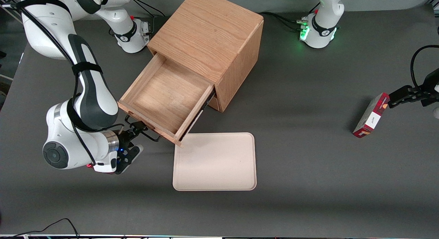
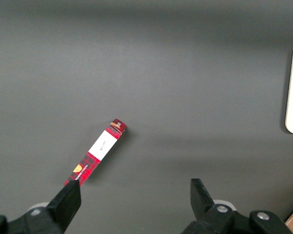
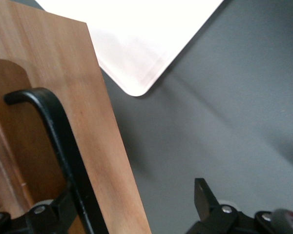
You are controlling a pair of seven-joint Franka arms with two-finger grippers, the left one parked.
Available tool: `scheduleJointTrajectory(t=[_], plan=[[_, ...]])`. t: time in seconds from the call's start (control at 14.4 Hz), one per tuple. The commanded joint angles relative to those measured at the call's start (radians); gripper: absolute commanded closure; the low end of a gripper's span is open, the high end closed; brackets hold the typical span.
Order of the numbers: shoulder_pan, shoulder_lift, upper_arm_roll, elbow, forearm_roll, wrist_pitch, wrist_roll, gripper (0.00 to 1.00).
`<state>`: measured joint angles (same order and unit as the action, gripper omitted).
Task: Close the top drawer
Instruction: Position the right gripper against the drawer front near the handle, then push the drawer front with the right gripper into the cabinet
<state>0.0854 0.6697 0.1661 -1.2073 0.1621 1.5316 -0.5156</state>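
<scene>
The wooden cabinet (image 1: 209,33) stands at the back of the table. Its top drawer (image 1: 164,95) is pulled far out, an empty shallow tray. The drawer's black wire handle (image 1: 148,133) sits on the drawer's front face. My right gripper (image 1: 136,128) is at that handle, in front of the drawer and high over the table. In the right wrist view the gripper (image 3: 134,195) is open. The handle (image 3: 58,141) runs right beside one finger (image 3: 63,207), and the edge of the drawer front (image 3: 102,146) lies between the fingers. The other finger (image 3: 203,195) is over bare table.
A flat beige tray (image 1: 215,162) lies on the table just nearer the front camera than the drawer's corner; it also shows in the right wrist view (image 3: 136,39). A red plaid box (image 1: 370,115) lies toward the parked arm's end.
</scene>
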Motion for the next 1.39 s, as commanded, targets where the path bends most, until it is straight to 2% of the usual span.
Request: scheduleJointTrajectory(t=[0.0, 0.21, 0.49, 0.76, 1.32], plan=[[-0.001, -0.082, 0.000, -0.100, 0.039, 0.016, 0.034, 0.00], [0.000, -0.114, 0.003, -0.146, 0.045, 0.022, 0.065, 0.00], [0.000, -0.145, 0.001, -0.199, 0.088, 0.024, 0.068, 0.00], [0.005, -0.228, 0.006, -0.331, 0.106, 0.094, 0.092, 0.00], [0.017, -0.335, 0.024, -0.472, 0.146, 0.123, 0.169, 0.00]])
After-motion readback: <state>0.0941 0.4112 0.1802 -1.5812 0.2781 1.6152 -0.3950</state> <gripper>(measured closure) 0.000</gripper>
